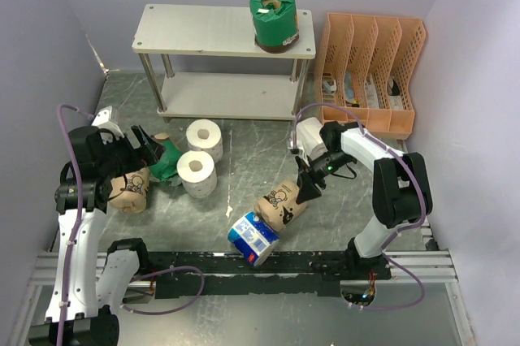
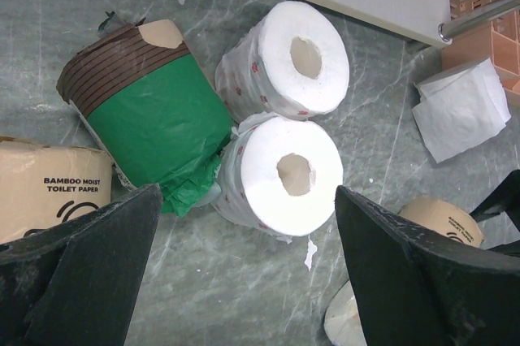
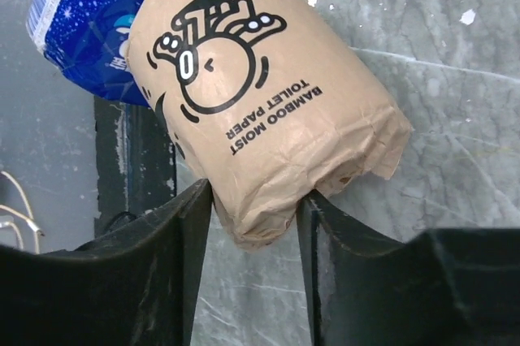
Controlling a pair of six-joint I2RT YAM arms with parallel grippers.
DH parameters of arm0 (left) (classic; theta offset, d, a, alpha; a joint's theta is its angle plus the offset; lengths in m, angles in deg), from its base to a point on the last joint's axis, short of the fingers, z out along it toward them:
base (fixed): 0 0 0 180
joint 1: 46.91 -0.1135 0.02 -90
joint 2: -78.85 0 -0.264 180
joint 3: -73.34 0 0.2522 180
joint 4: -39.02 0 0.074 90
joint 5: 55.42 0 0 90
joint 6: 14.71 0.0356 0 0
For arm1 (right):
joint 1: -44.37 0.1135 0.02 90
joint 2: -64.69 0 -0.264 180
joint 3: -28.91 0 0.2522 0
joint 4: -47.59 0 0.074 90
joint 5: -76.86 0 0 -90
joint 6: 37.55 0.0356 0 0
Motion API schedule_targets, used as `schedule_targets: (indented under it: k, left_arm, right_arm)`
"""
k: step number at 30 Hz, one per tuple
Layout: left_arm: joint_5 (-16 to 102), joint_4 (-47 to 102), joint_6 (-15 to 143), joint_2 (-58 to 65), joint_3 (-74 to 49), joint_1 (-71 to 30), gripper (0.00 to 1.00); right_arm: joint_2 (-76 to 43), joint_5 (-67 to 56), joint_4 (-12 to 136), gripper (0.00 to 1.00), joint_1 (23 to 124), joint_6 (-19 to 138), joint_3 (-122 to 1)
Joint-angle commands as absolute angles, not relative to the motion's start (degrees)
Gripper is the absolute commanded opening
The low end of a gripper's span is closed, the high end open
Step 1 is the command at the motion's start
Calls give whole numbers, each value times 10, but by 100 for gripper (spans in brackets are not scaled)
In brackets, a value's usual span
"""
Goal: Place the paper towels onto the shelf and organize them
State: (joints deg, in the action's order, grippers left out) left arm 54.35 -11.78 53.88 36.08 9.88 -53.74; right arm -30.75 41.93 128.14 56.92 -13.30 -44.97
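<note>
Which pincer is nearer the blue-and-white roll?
Right. The right pincer grips the tan roll right beside the blue-and-white roll; the left pincer is open near the white rolls, well off to the left.

Even bright overhead light, soft shadows, sharp focus.

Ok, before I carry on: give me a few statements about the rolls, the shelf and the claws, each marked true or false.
1. A green-wrapped roll stands on the top board of the shelf. True.
2. The left claw is shut on a white roll. False: it is open and holds nothing, with the white rolls on the table below it.
3. The right claw grips one end of a tan-wrapped roll. True.
4. The blue-and-white roll sits on the shelf's lower board. False: it lies on the table beside that tan-wrapped roll.
</note>
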Motion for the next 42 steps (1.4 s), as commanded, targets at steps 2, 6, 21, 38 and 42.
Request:
schedule_targets:
  k: [2, 6, 21, 38, 42]
  left_arm:
    - [557, -99, 545, 360, 101, -545, 100]
    - [558, -98, 545, 360, 101, -546, 100]
    - [566, -97, 545, 351, 101, -560, 100]
    - [578, -98, 545, 349, 100, -567, 100]
    - [579, -98, 545, 355, 101, -566, 100]
  right_arm:
    - [-309, 439, 1295, 34, 583, -161, -450]
    - [-295, 436, 1264, 0, 594, -144, -433]
    - [-94, 211, 1327, 0, 613, -187, -675]
    - [-92, -244, 1244, 0, 623, -323, -916]
    - [-156, -252, 1229, 0, 623, -327, -1054]
